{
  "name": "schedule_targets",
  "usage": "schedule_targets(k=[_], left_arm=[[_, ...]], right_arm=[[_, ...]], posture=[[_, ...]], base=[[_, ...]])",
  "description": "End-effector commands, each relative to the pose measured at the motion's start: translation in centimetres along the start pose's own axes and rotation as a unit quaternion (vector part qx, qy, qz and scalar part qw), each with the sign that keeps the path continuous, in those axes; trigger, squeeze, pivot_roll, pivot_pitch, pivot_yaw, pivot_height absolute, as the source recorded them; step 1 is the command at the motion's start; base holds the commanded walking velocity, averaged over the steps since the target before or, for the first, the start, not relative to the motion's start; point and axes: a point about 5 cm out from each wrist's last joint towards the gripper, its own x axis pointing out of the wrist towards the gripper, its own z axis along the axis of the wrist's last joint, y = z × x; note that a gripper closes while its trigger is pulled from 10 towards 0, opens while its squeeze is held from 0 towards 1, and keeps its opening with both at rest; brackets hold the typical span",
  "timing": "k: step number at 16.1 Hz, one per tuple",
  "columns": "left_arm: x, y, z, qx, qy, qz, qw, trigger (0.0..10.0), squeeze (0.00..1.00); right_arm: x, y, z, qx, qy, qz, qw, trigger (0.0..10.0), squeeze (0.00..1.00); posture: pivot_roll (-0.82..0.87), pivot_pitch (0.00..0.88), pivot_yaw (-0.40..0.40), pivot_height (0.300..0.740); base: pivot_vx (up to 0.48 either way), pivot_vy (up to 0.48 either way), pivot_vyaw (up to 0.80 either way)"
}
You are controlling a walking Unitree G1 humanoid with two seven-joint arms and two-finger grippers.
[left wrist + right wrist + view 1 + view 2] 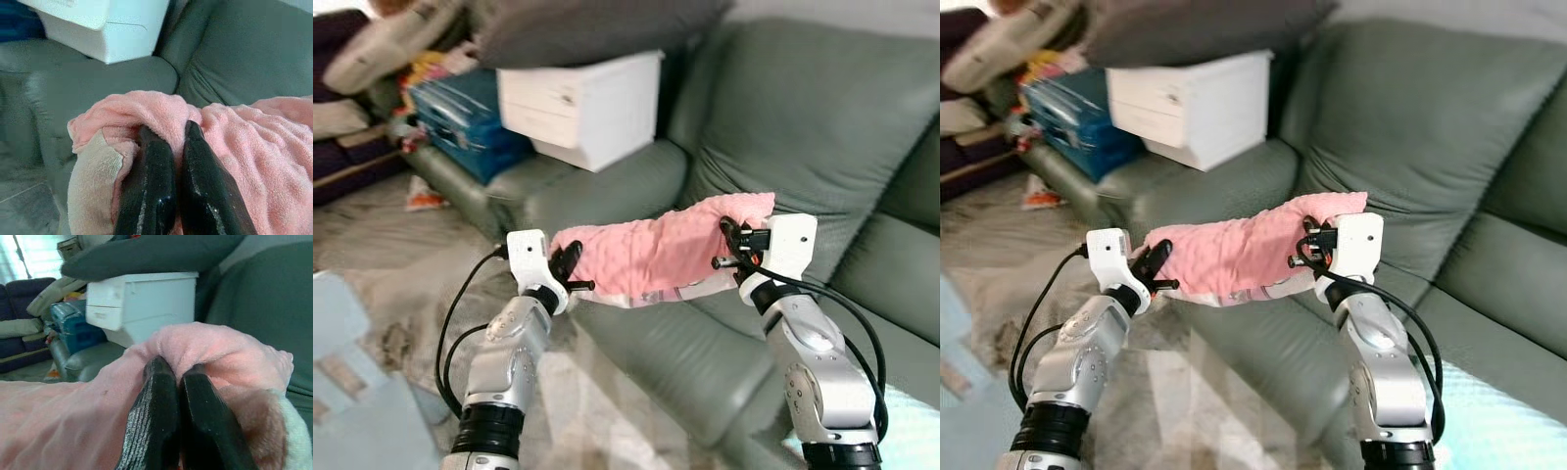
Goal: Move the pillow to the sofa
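From the left eye view, you are facing a grey-green sofa [803, 127] with a pale rug or floor below it. A white drawer box [582, 103] sits on the sofa's armrest, a dark grey cushion [597, 27] lies on top of it, and a blue case [465, 117] rests just beside it amid a heap of clutter. You cannot see what the box or case contain, and no writing is legible. The pink pillow [656, 250] hangs stretched between your two grippers, above the front edge of the sofa seat.

In the left wrist view, your left gripper [168, 142] has its fingers pressed together on a fold at the pillow's end, where a cream underside shows.

In the right wrist view, your right gripper [178, 374] is likewise pinched tight on the pillow's other end, with the drawer box and cushion behind it.
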Motion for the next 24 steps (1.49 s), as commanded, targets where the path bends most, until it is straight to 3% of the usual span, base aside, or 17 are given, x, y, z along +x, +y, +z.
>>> schedule_targets(k=[1,10,16,24], left_arm=[[-0.03,0.23,0.66,0.005,-0.008,0.001,1.0,10.0,0.0],[-0.01,0.27,0.6,0.007,-0.005,0.0,1.0,10.0,0.0],[0.01,0.19,0.79,0.011,-0.012,-0.004,1.0,10.0,0.0],[0.16,0.2,0.99,0.026,-0.021,0.008,0.999,10.0,0.0]], right_arm=[[0.23,0.6,0.74,0.003,-0.015,0.012,1.0,10.0,0.0],[0.29,0.67,0.72,0.003,-0.015,0.01,1.0,10.0,0.0],[0.3,0.62,0.67,0.003,-0.013,0.009,1.0,10.0,0.0],[0.35,0.58,0.61,0.004,-0.01,0.009,1.0,10.0,0.0]], posture=[[-0.24,0.0,0.072,0.74],[-0.24,0.0,0.074,0.74],[-0.24,0.0,0.076,0.74],[-0.24,0.0,0.076,0.74]], base=[[0.0,0.48,0.0],[0.0,0.457,0.0],[0.0,0.0,0.0],[0.0,0.0,-0.77]])
